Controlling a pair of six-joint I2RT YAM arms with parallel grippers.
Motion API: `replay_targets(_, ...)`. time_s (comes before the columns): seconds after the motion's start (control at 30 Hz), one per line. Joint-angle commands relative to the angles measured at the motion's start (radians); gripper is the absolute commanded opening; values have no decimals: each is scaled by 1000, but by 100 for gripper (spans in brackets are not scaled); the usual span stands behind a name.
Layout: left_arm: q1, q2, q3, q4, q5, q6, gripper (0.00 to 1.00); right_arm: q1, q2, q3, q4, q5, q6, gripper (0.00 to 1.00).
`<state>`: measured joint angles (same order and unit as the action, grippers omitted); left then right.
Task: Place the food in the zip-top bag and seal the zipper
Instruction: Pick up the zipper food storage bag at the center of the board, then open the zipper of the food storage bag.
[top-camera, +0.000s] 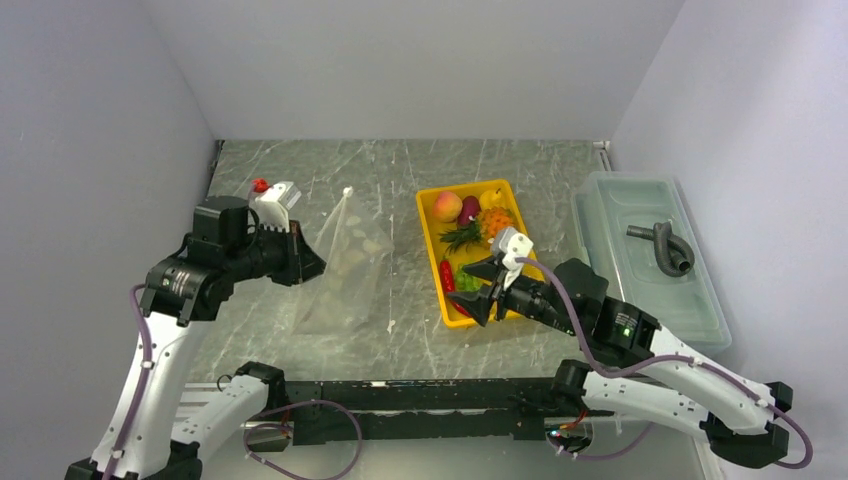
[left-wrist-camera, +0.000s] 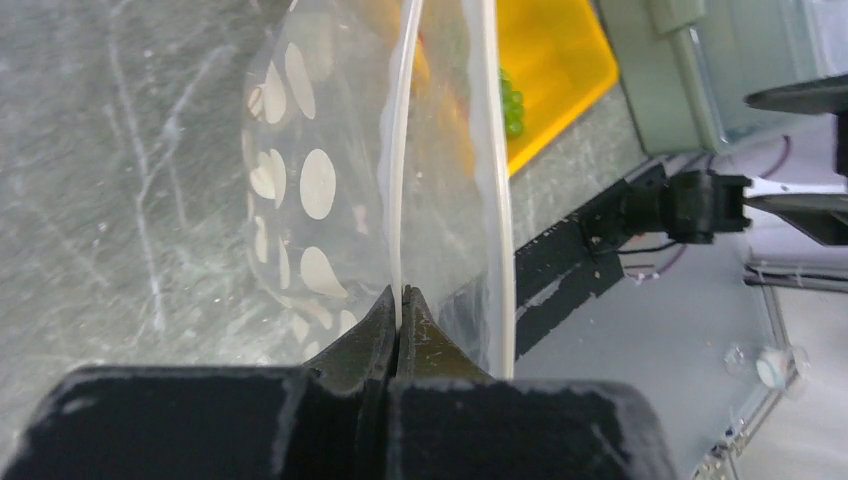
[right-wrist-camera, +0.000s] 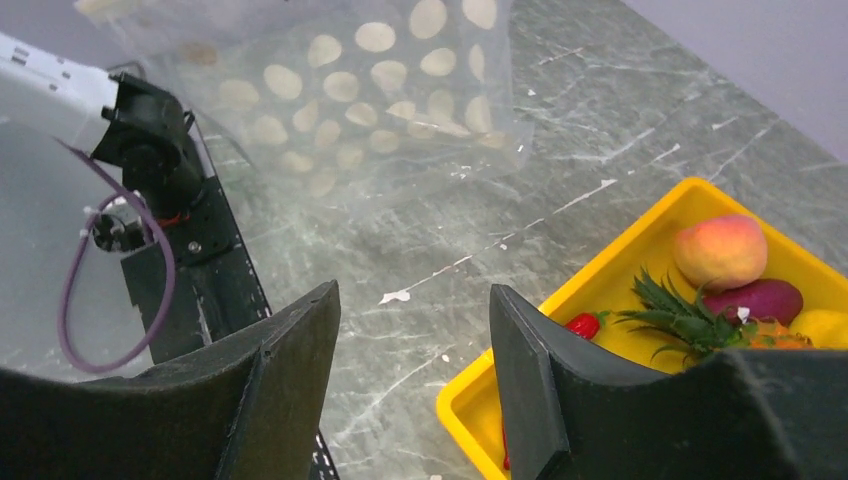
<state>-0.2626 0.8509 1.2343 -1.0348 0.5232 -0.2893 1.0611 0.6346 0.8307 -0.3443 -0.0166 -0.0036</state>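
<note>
The clear polka-dot zip-top bag (top-camera: 345, 265) stands lifted off the table, left of the yellow tray (top-camera: 428, 232). My left gripper (top-camera: 305, 262) is shut on one lip of its mouth. In the left wrist view the jaws (left-wrist-camera: 400, 300) pinch the pale zipper strip (left-wrist-camera: 397, 150). The other lip (left-wrist-camera: 497, 200) hangs apart, so the mouth gapes. The tray holds the peach (top-camera: 447, 206), eggplant piece (top-camera: 469, 210), pear (top-camera: 491, 198), pineapple (top-camera: 490, 222), chilli (top-camera: 447, 275) and grapes (top-camera: 466, 283). My right gripper (top-camera: 478, 290) is open and empty above the tray's near end (right-wrist-camera: 415, 300).
A translucent lidded bin (top-camera: 610, 260) with a grey hose piece (top-camera: 668, 247) on it stands right of the tray. A black frame rail (top-camera: 420, 400) runs along the table's near edge. Walls close in on the left, back and right.
</note>
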Motion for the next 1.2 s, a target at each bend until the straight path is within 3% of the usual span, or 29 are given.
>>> replay_targets(0.0,-1,34,55,-52,-175,18,0,3,39,81,38,109,105,61)
replay_targets(0.33,-2,85,89,-90,-449,4,0,4,115,65,102,169,196,61)
replay_targets(0.6,-20,106,83,-101,-556,-17,0,3,254,132,131,185,344,62)
replay_targets(0.77,-81,117,74,-102,-649,-68,0,3,382,243,77,180,447,63)
replay_targets(1.17,-329,171,105,-128,-873,-261,0,4,557,349,144,165,614,64)
